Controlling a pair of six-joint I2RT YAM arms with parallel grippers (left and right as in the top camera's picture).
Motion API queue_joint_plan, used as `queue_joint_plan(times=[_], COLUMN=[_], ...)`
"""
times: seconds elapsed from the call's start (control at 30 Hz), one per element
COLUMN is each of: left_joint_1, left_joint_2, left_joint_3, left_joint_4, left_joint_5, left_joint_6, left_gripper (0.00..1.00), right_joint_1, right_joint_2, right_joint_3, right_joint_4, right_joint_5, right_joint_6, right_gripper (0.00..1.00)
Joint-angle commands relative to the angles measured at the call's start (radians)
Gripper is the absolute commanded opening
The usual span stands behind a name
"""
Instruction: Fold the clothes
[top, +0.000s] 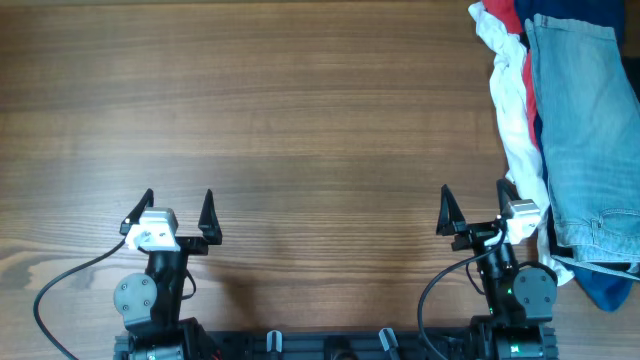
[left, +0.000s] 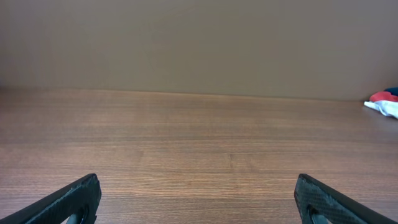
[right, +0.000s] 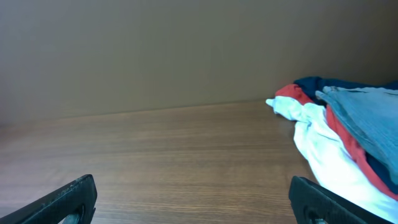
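Lying at the far right side of the wooden surface (top: 300, 110) is a pile of clothes (top: 560, 130). On top are the pale blue denim shorts (top: 590, 120), spread out long and flat. A white cloth (top: 518, 120) is bunched up along the left side of the shorts, and a red cloth (top: 527, 80) peeks out between them. A navy blue cloth (top: 608, 288) sticks out from under the shorts at the near end. The right hand (top: 474, 192) sits near the front edge of the surface, just beside the near end of the white cloth. Its two black fingers (right: 68, 199) are spread wide apart and it holds nothing. The left hand (top: 178, 196) is on the other side, well apart from the pile. It too is wide open with nothing between its fingers. From the left wrist view, only a tiny bit of red and white shows far off at the right.
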Motion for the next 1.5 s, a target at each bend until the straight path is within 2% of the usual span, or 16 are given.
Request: queue_joint_plan(times=[0.0, 0.43, 0.6, 0.7, 0.87, 1.0, 1.13, 1.2, 1.37, 1.47], left_joint_1=[-0.003, -0.003, -0.003, -0.003, -0.003, -0.003, -0.003, -0.003, -0.048, -0.064], left_joint_2=[-0.007, -0.007, -0.007, 0.008, 0.216, 0.448, 0.767, 0.962, 1.196, 1.298], left_joint_3=[-0.002, -0.002, 0.005, 0.053, 0.242, 0.473, 0.838, 1.069, 1.283, 1.284], left_joint_4=[-0.005, -0.005, 0.005, 0.005, -0.053, -0.166, -0.441, -0.640, -0.827, -0.792], left_joint_5=[-0.009, -0.009, 0.057, 0.058, 0.084, 0.108, 0.127, 0.127, 0.126, 0.129], left_joint_6=[-0.009, -0.028, -0.066, -0.066, -0.065, -0.065, -0.065, -0.064, -0.058, -0.073], left_gripper=[1.00, 1.00, 1.00, 1.00, 1.00, 1.00, 1.00, 1.00, 1.00, 1.00], right_joint_1=[0.004, 0.004, 0.004, 0.004, 0.004, 0.004, 0.004, 0.004, -0.016, -0.061], right_joint_2=[-0.008, -0.002, 0.003, 0.069, 0.402, 0.703, 1.005, 1.233, 1.543, 1.680], right_joint_3=[-0.001, -0.001, 0.018, 0.095, 0.358, 0.640, 1.017, 1.299, 1.609, 1.636], right_joint_4=[-0.001, 0.005, 0.022, 0.026, 0.012, -0.079, -0.338, -0.540, -0.813, -0.812], right_joint_5=[0.061, -0.019, -0.020, -0.062, -0.133, -0.207, -0.226, -0.224, -0.192, -0.136], right_joint_6=[-0.003, 0.000, -0.004, -0.073, -0.108, -0.108, -0.116, -0.143, -0.168, -0.346], right_gripper=[1.00, 1.00, 1.00, 1.00, 1.00, 1.00, 1.00, 1.00, 1.00, 1.00])
